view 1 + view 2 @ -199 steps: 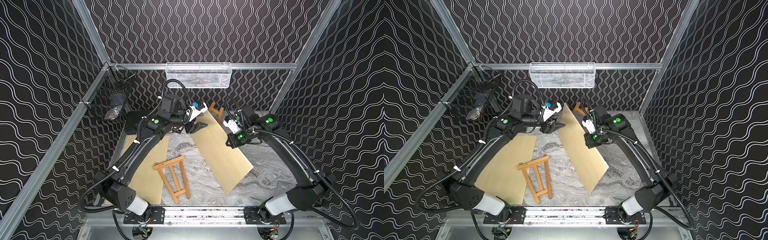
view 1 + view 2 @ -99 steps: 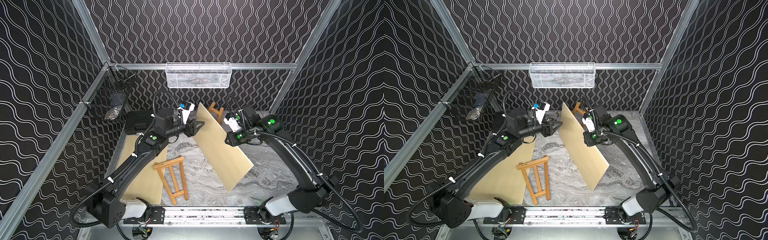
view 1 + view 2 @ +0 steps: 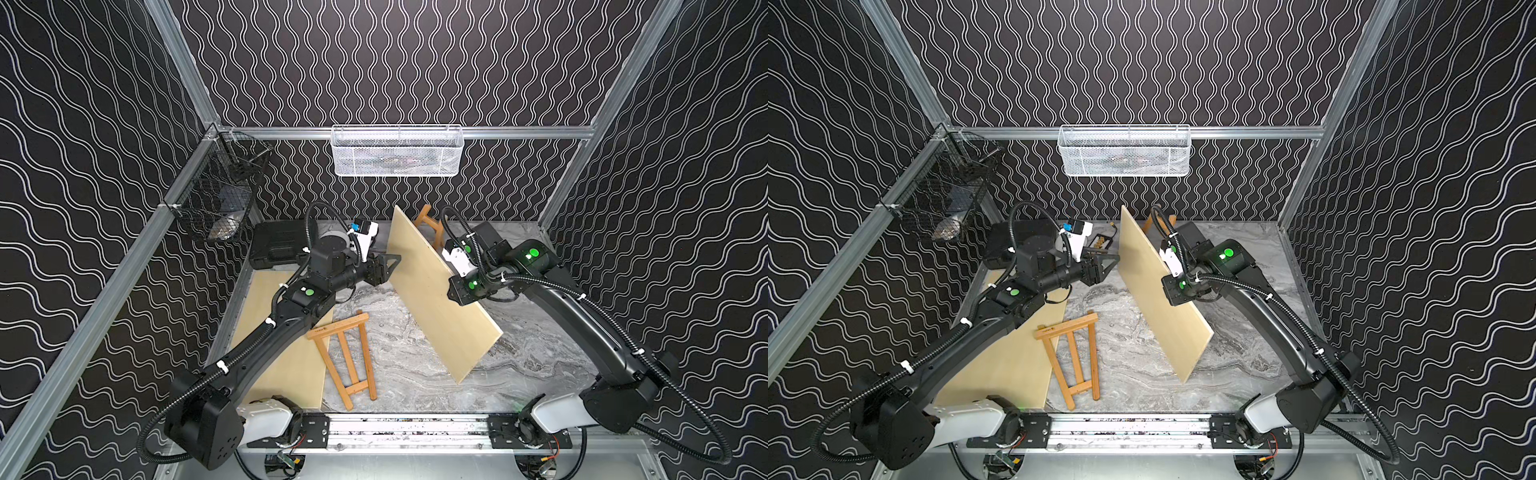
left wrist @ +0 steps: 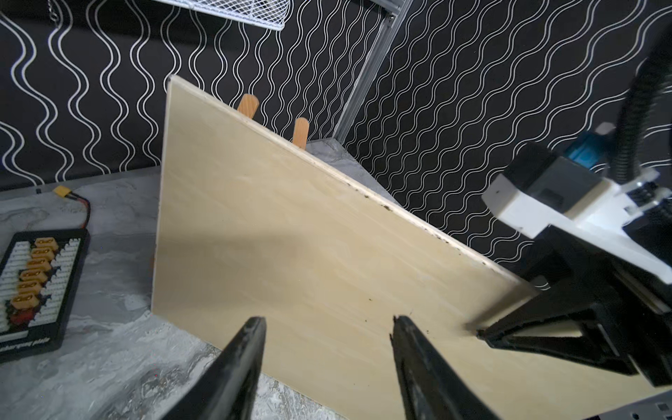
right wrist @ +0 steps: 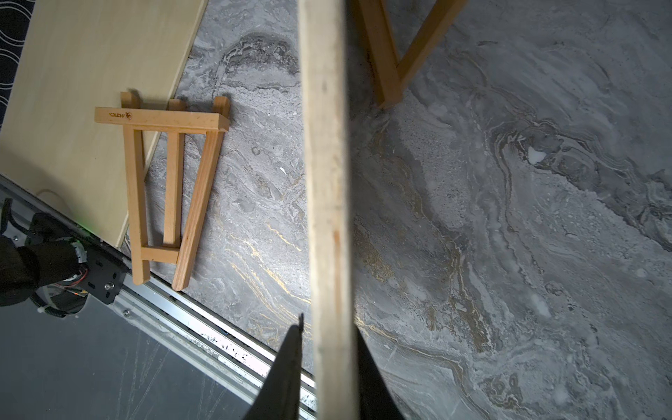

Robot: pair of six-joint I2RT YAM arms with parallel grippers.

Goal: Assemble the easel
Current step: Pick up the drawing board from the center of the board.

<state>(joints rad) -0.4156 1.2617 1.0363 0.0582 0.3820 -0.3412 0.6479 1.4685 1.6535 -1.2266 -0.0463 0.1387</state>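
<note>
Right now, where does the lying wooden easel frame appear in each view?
Top view: easel frame lies front centre.
Top view: easel frame, front centre too.
Left wrist: not in it.
Right wrist: beside the front rail, at.
Landmark: tilted board, in all four.

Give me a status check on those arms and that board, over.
Left pincer open, facing board. Right pincer clamped on its upper edge. Easel stands behind; second frame lies flat, aside.

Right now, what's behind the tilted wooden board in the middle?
A wooden easel stands behind the tilted board. Its top shows in both top views, two slat tips in the left wrist view, its legs in the right wrist view. Whether the board touches it is hidden.
</note>
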